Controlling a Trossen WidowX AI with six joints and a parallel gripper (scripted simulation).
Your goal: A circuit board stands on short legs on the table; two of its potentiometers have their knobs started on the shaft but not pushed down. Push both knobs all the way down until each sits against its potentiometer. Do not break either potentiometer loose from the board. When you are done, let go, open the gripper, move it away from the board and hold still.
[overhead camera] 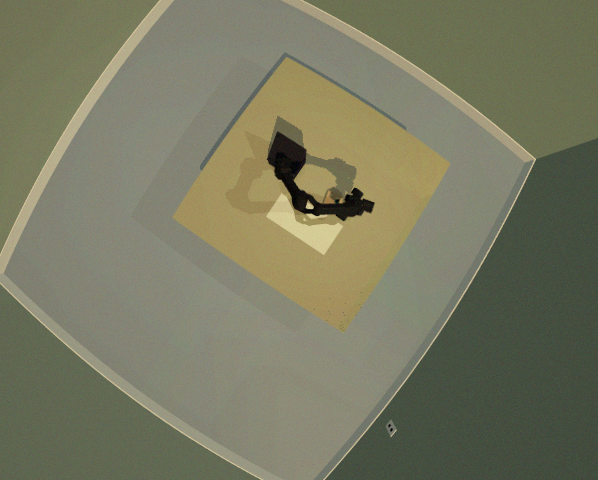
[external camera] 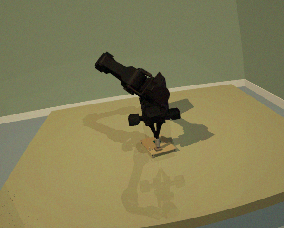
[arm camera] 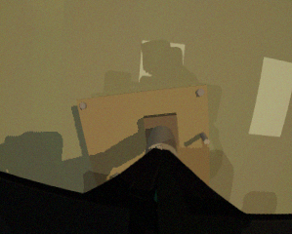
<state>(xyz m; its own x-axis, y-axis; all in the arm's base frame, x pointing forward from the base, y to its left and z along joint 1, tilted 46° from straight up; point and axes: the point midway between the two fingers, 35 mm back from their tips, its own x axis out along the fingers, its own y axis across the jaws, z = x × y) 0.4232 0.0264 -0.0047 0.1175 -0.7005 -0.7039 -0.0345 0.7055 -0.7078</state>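
The circuit board (external camera: pixel 168 147) (arm camera: pixel 106 122) stands on short legs, partly hidden under the arm in the top view. A grey cylindrical knob (external camera: pixel 157 142) (arm camera: pixel 161 136) stands upright over a square brown potentiometer (external camera: pixel 158 148) (arm camera: pixel 160 120). Whether a small gap remains beneath the knob is too small to tell. My gripper (external camera: pixel 156 137) (arm camera: pixel 160 156) is shut and empty, its fingertips at the top of this knob, apparently touching it. A teal part (external camera: pixel 154 141) shows on my gripper. The second knob is not clearly visible; fingers and the first knob cover that area.
The board has a small bent part (arm camera: pixel 196 139) beside the potentiometer and corner screws (arm camera: pixel 200 92) (arm camera: pixel 83 105). The arm (overhead camera: pixel 299 198) (external camera: pixel 135 78) reaches over the yellow table (overhead camera: pixel 268 248) (external camera: pixel 75 171). Arm shadows and pale light patches fall around the board.
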